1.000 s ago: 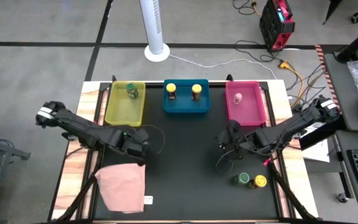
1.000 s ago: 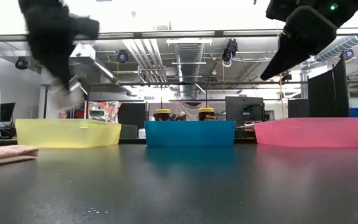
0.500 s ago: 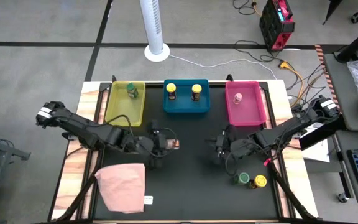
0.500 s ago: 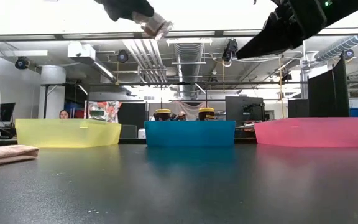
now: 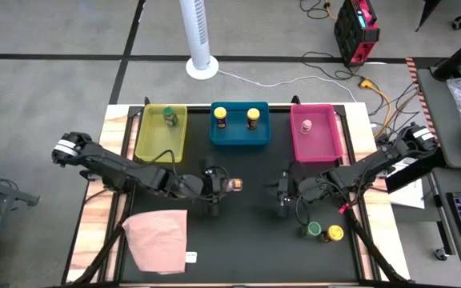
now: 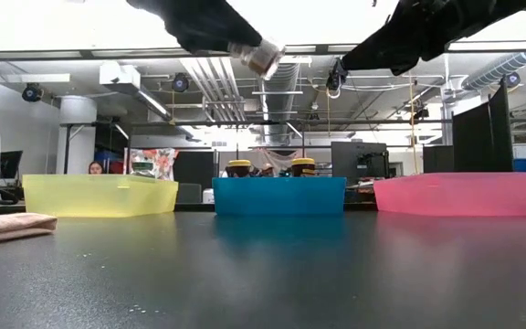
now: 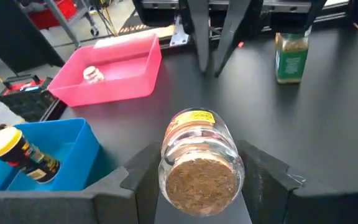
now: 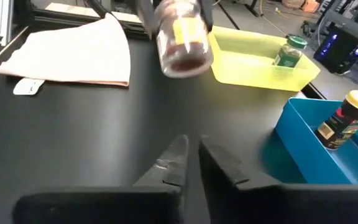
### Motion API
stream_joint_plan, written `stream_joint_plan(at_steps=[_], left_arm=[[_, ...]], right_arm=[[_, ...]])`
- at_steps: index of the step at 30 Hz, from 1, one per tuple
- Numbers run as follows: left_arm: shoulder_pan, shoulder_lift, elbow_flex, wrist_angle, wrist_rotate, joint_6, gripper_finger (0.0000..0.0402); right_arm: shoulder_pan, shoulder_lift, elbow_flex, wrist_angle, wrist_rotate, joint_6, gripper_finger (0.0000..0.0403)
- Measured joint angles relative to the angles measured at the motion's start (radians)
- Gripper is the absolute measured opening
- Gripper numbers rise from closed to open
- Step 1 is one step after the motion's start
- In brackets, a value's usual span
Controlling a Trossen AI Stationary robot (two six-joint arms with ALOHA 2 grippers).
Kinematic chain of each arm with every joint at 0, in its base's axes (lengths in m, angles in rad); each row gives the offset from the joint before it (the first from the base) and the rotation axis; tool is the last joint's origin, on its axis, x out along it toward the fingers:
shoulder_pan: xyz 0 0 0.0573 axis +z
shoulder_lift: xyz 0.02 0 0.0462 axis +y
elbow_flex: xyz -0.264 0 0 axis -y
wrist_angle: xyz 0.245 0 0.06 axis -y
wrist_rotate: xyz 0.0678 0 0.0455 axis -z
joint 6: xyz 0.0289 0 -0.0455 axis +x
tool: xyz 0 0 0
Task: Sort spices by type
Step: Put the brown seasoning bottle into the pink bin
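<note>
Spice jar – small clear glass cylinder of brown spice – now mid-counter, clamped in left end effector, moved right from beside the yellow bin. Right end effector faces it, fingers nearly together – likely a handover toward the pink bin.

Taking the middle bin as landmark: it sits at the far edge of the surface and holds two spice jars side by side. Left of it stands another bin with one jar in its far corner; right of it a third bin holds one jar. Nearer than the middle bin, the left tool carries a jar above mid-surface, with the right tool facing it, just apart. Two more jars stand touching near the front right; a cloth lies front left.
</note>
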Motion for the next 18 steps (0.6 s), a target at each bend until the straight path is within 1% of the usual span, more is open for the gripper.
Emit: stream_joint_plan(at_steps=[2,5,8,11,14,18], left_arm=[[0.002,0.023,-0.004,0.056,0.003,0.015,0.0161],[0.003,0.057,-0.008,0.112,0.003,0.030,0.0161],[0.005,0.086,-0.008,0.165,0.003,0.043,0.0161],[0.005,0.115,-0.005,0.215,0.003,0.052,0.0161],[0.008,0.142,-0.003,0.266,0.005,0.053,0.0161],[0.015,0.171,0.005,0.290,0.005,0.050,0.0161]], right_arm=[[0.000,0.000,0.000,0.000,0.000,0.002,0.0066],[0.000,0.000,0.000,0.003,0.001,0.020,0.0127],[0.000,0.000,0.000,0.042,0.002,-0.023,0.0192],[0.000,0.017,0.000,0.088,0.002,-0.041,0.0243],[0.000,0.049,0.002,0.132,0.002,-0.059,0.0280],[0.000,0.100,0.025,0.128,0.002,-0.093,0.0308]])
